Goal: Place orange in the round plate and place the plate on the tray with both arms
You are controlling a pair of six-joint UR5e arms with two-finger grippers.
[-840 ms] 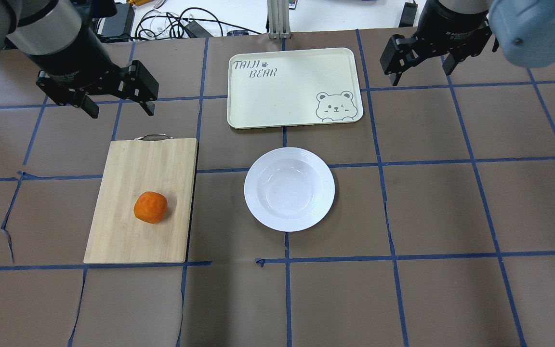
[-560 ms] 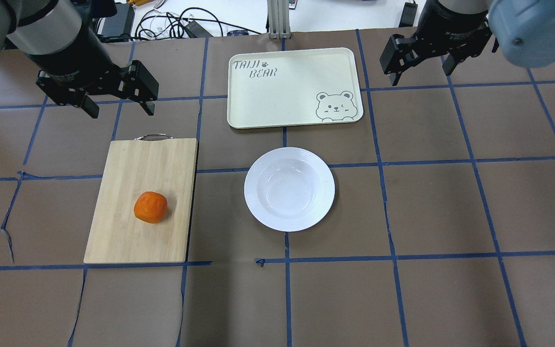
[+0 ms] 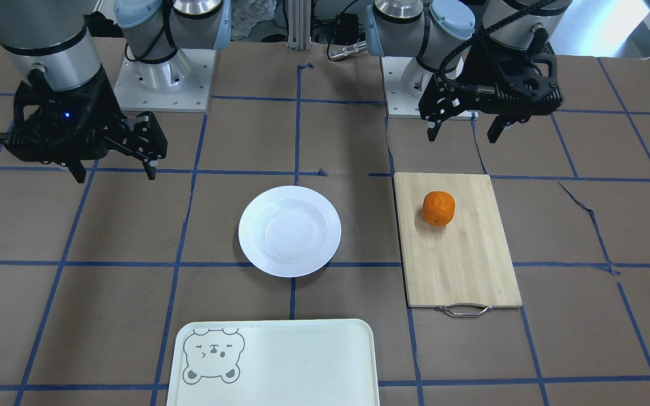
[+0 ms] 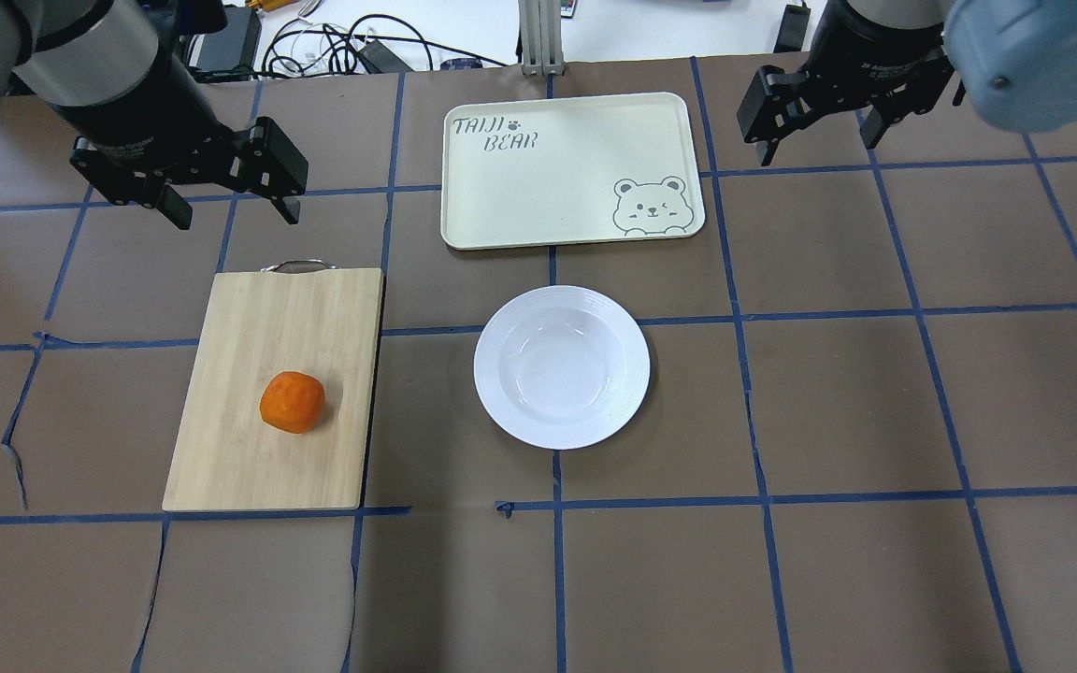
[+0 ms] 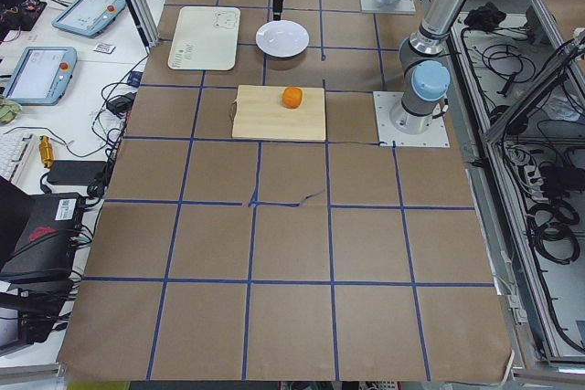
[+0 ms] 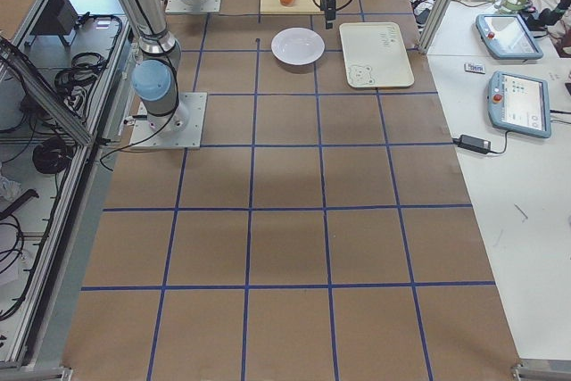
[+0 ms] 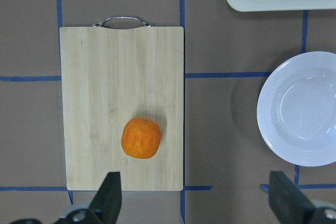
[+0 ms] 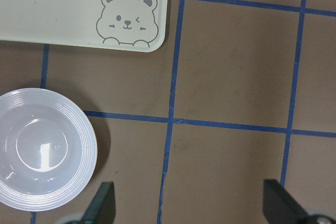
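The orange (image 4: 292, 402) lies on a bamboo cutting board (image 4: 249, 449) on the table's left half, also seen as the orange (image 7: 140, 138) in the left wrist view. The empty round plate (image 4: 561, 366) sits at the table's centre. Beyond it lies the cream tray (image 4: 538, 187) with a bear drawing, nothing on it. My left gripper (image 4: 235, 217) hovers open above the table near the board's end opposite the handle. My right gripper (image 4: 817, 150) hangs open to the right of the tray. Neither gripper holds or touches anything.
The board's metal handle (image 4: 295, 266) points toward the far side. Cables and boxes (image 4: 342, 47) lie behind the table's far edge. Blue tape lines cross the brown table cover. In the front-facing view both arm bases (image 3: 161, 79) stand at the robot's edge.
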